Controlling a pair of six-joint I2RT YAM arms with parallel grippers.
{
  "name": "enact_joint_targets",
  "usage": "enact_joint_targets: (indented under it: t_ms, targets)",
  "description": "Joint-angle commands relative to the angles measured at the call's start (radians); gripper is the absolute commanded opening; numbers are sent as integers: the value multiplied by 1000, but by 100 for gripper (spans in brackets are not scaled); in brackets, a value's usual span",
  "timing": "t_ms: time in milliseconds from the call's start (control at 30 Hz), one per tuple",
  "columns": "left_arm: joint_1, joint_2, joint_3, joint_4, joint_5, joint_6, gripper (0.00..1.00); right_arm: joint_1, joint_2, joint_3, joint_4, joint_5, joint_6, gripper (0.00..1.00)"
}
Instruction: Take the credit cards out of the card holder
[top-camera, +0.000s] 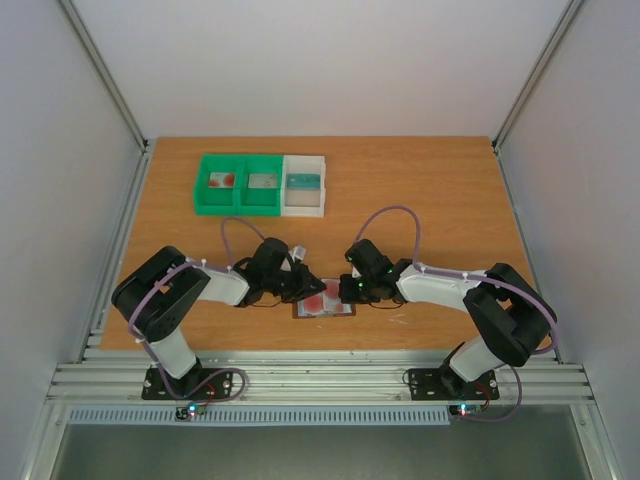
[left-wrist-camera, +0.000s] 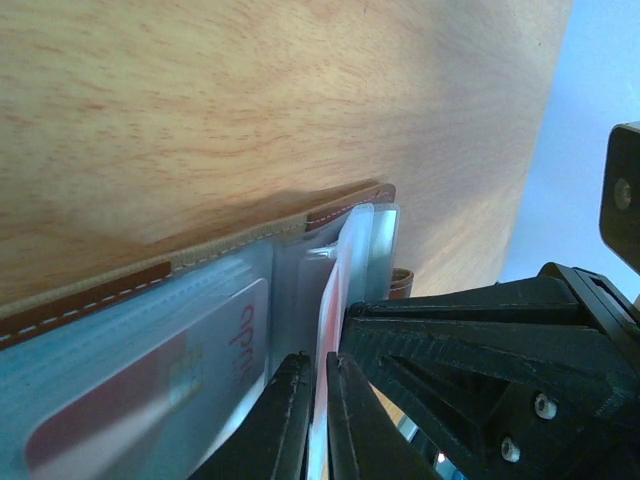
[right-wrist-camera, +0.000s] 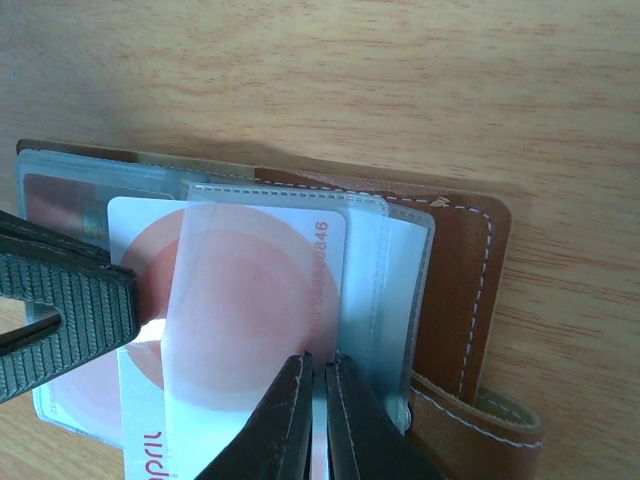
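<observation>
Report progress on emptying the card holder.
Done: the card holder lies open. In hand: the left gripper pinches the red-and-white card, partly out, while the right gripper pinches a clear sleeve. Left: free it, then the dark red card in its sleeve.

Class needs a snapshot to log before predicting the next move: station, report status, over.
Left gripper shut on card edge. Right gripper shut on clear sleeve. Holder open flat on table, card partly under sleeve. Nothing blocking.

Brown white-stitched card holder (right-wrist-camera: 465, 290); white credit card (right-wrist-camera: 150, 245) with red circle.
</observation>
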Motion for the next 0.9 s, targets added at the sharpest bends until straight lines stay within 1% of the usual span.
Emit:
enact_joint_targets:
  t_ms: [0,33,67,233,533,733,867]
  targets:
    - [-5,16,-12,82,-5,-3,4,4,22,-26,-27,24,5,6]
    - [-5,15,-12,79,-4,-1,1,3,19,-26,-28,26,4,6]
    - [-4,13,-11,78,-6,0,0,4,19,-26,-28,27,6,6]
    - [-4,-6,-14,48,-15,15,1,2,18,-30,-33,38,6,6]
    - [2,-73,-20,-69,-37,74,0,-12,-7,-31,-47,48,-11,6]
    - [22,-123,-26,-117,-37,98,0,-17,-15,-30,-55,48,-14,6]
    - [36,-178,-26,-177,-47,119,0,-20,-46,-22,-75,58,-33,6]
